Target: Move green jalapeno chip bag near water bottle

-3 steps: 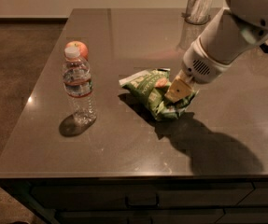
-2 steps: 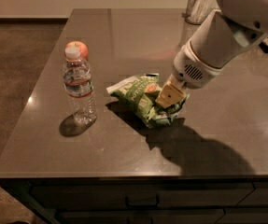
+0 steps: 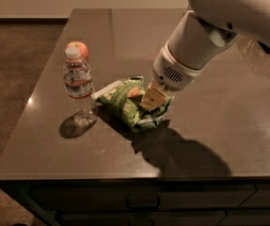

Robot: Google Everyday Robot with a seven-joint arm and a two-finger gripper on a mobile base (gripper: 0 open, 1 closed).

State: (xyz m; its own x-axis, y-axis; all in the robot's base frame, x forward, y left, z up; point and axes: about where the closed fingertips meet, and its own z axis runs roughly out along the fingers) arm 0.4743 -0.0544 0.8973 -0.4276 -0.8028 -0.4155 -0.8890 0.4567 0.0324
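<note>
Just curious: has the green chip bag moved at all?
Yes. The green jalapeno chip bag, pushed at its right end by the gripper, slid left toward the water bottle.

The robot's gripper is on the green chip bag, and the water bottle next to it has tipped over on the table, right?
Not quite. The camera view shows the water bottle standing upright. The gripper is on the green chip bag beside it.

You see a round red-orange apple (image 3: 77,49) in the upper left, resting on the glossy dark grey tabletop (image 3: 228,126); brown floor (image 3: 12,79) lies left.
</note>
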